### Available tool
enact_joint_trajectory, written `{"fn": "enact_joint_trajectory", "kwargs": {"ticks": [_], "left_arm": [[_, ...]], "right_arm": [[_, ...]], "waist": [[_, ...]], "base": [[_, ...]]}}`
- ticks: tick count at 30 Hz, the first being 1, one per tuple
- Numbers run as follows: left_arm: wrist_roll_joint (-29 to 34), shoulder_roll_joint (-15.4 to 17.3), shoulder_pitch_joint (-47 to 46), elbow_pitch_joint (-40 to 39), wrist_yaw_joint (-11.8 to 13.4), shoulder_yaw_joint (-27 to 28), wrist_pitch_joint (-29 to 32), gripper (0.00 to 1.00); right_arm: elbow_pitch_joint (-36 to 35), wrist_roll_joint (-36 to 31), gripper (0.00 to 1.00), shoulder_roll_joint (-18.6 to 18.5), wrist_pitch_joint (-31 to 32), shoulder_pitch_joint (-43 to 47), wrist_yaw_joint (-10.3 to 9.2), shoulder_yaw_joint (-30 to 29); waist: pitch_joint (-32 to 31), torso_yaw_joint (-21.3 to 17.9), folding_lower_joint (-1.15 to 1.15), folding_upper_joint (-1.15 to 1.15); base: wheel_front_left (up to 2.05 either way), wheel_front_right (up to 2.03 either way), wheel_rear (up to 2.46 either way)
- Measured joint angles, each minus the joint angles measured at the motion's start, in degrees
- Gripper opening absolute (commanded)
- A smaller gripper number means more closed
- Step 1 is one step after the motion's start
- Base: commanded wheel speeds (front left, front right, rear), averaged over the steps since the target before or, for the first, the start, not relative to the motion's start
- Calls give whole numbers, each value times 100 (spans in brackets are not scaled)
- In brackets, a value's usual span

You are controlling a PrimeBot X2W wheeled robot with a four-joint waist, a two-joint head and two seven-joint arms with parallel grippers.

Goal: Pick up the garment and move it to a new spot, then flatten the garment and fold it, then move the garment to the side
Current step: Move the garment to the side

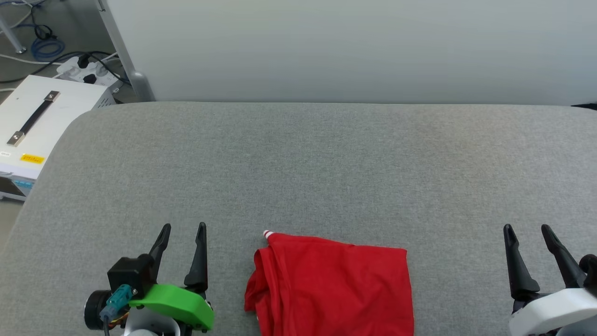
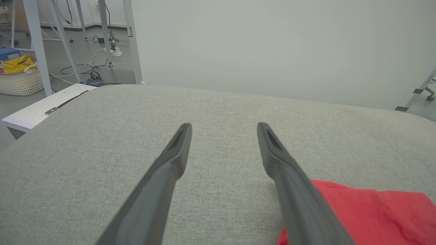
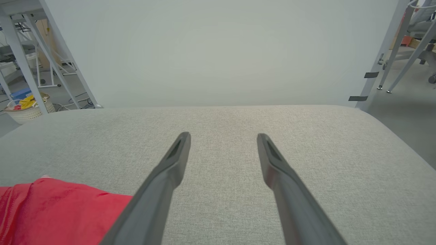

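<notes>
The garment (image 1: 333, 287), a red shirt gathered into a rough rectangle with striped trim showing at its far left corner, is seen lying at the near edge of the grey cloth-covered table (image 1: 298, 163), between the two grippers. The left gripper (image 1: 184, 226) is held near the garment's left edge, apart from it, with fingers spread wide and nothing between them. The right gripper (image 1: 526, 227) is likewise spread wide and empty, well apart from the garment.
</notes>
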Motion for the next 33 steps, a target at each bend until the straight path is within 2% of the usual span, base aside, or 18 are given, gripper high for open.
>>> {"fn": "enact_joint_trajectory", "kwargs": {"ticks": [4,9,12,16,23,30,31,32,33], "left_arm": [[10,-26,-179,-23,-47,-5,-12,100],[59,-123,-453,-93,-78,-23,-44,100],[104,-212,-560,-114,-108,-32,-49,100],[176,-300,-705,-96,-198,-18,-49,100],[343,-535,-902,-70,-358,57,-49,100],[471,-692,-949,-15,-502,199,-51,100],[497,-726,-967,-4,-520,209,-49,100],[525,-745,-982,3,-534,216,-49,100],[557,-760,-995,12,-555,234,-51,100]], "right_arm": [[265,668,100,-99,397,-2,2,-191],[736,1675,100,-478,1116,-15,2,-268],[938,2158,100,-713,1691,-17,1,10],[1107,2773,100,-834,2272,-26,0,569],[1285,3495,100,-859,2528,-289,2,1205],[1558,3729,100,-905,2771,-559,11,1497],[1582,3771,91,-905,2833,-602,12,1526],[1589,3796,91,-915,2870,-628,13,1548],[1591,3818,15,-931,2909,-659,12,1567]], "waist": [[107,71,0,0],[318,200,0,0],[474,288,0,0],[693,431,0,0],[1041,704,0,0],[1316,893,0,0],[1348,914,0,0],[1370,930,0,0],[1394,948,0,0]], "base": [[0,0,0],[0,0,0],[0,0,0],[0,0,0],[0,0,0],[0,0,0],[0,0,0],[0,0,0],[0,0,0]]}}
